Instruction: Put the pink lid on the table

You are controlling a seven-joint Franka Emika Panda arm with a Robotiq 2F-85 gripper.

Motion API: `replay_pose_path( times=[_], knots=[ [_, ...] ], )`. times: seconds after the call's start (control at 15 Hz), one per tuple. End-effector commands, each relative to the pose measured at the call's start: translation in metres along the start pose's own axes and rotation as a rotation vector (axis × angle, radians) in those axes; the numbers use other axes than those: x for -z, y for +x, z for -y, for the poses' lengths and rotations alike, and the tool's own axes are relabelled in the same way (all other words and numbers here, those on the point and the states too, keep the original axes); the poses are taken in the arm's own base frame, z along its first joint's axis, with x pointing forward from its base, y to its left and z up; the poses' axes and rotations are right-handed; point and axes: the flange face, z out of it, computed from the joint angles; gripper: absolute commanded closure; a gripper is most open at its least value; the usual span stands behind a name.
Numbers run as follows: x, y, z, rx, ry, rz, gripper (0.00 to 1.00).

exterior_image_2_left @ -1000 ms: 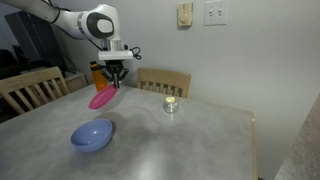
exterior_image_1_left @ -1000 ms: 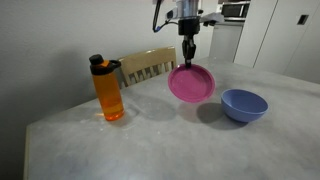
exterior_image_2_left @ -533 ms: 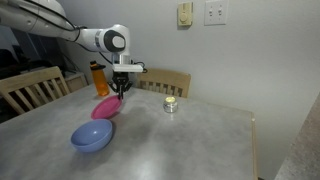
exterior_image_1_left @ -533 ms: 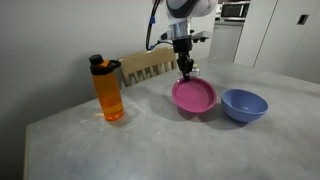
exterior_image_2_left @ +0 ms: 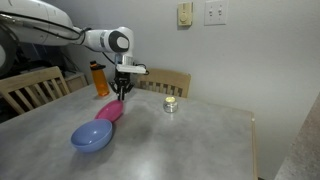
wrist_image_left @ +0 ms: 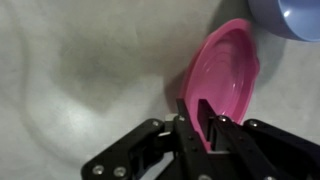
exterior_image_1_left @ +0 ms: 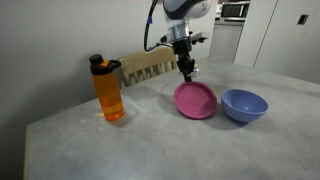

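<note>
The pink lid (exterior_image_1_left: 196,101) lies low on the light-grey table (exterior_image_1_left: 150,140), its near edge down on the top and its far rim in my gripper (exterior_image_1_left: 186,73). It also shows in an exterior view (exterior_image_2_left: 110,110) under the gripper (exterior_image_2_left: 121,94). In the wrist view the gripper (wrist_image_left: 194,106) is opening around the lid's rim, one finger on each side, and the lid (wrist_image_left: 228,70) stretches away from the fingers over the table (wrist_image_left: 80,70).
A blue-purple bowl (exterior_image_1_left: 244,104) (exterior_image_2_left: 91,135) (wrist_image_left: 295,15) sits right beside the lid. An orange bottle (exterior_image_1_left: 109,89) (exterior_image_2_left: 98,78) stands near the table's edge. A small glass jar (exterior_image_2_left: 171,104) stands near the table's back edge. Wooden chairs (exterior_image_1_left: 148,66) (exterior_image_2_left: 163,81) (exterior_image_2_left: 30,88) stand round the table.
The gripper has come down with the lid, which hung tilted in the air a second ago. The lid now rests low on the table beside the bowl.
</note>
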Motion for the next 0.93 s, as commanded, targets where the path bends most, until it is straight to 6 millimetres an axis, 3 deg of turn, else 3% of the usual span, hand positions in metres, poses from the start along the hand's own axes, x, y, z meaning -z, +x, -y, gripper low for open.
replay_pose_path(
  times=[0.0, 0.27, 0.47, 0.87],
  knots=[
    [0.0, 0.002, 0.0, 0.047, 0.003, 0.056, 0.5],
    [0.005, 0.002, 0.002, 0.062, -0.008, 0.108, 0.21],
    [0.042, -0.007, 0.008, -0.042, -0.092, 0.171, 0.02],
    [0.128, -0.021, 0.034, -0.337, -0.248, 0.176, 0.0]
  ],
)
